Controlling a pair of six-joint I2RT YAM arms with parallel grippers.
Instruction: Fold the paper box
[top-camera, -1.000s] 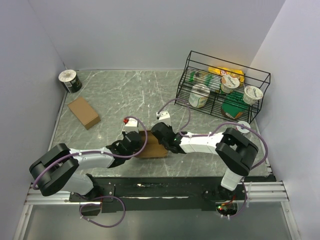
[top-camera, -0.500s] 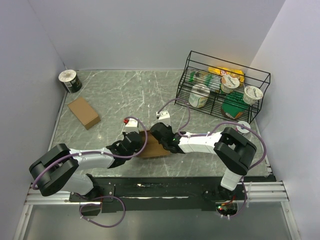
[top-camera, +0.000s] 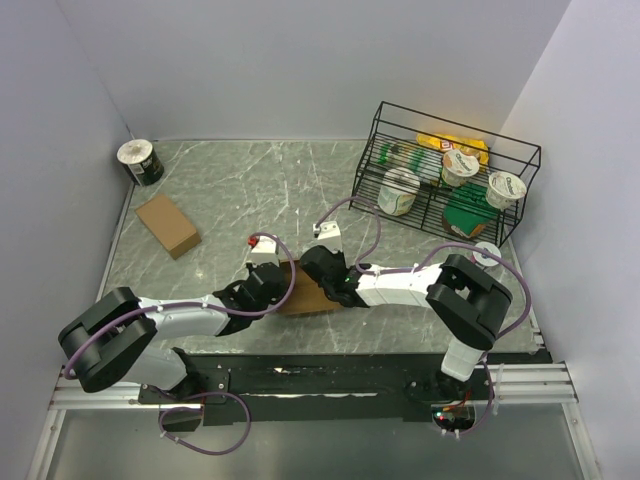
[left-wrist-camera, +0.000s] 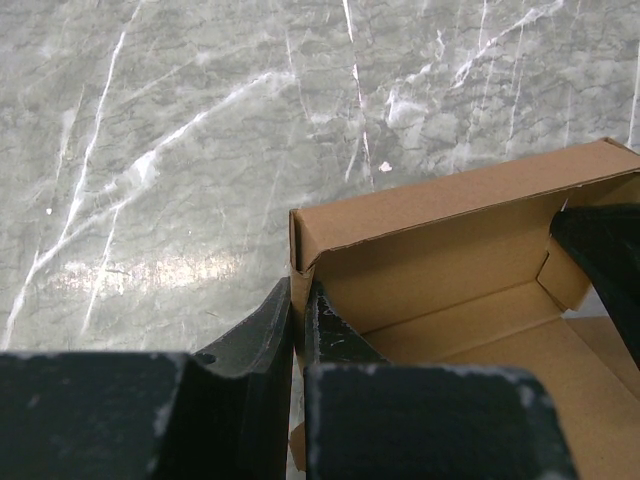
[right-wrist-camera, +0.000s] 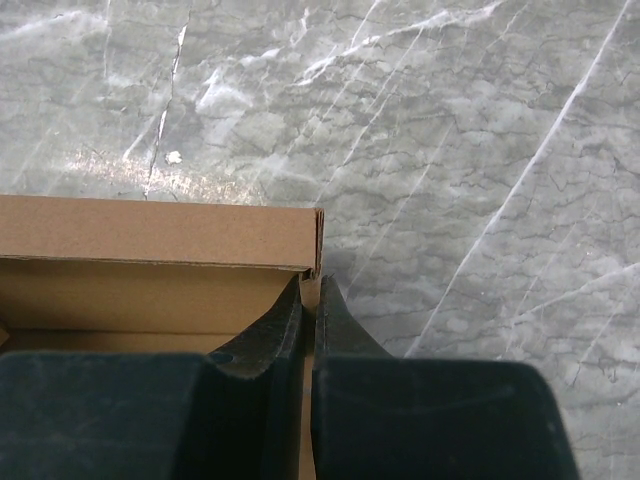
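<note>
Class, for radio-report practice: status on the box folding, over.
Left gripper shut on left wall of paper box. Right gripper shut on its right wall. Box half formed, top open. Nothing blocking; other brown box far left.

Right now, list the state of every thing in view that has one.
paper box: partly folded, walls raised, top open.
left gripper: shut on one end wall of the paper box.
right gripper: shut on the opposite end wall.
second cardboard box: fully closed, lying flat, apart from both arms.
wire rack: standing, holding cups.
</note>
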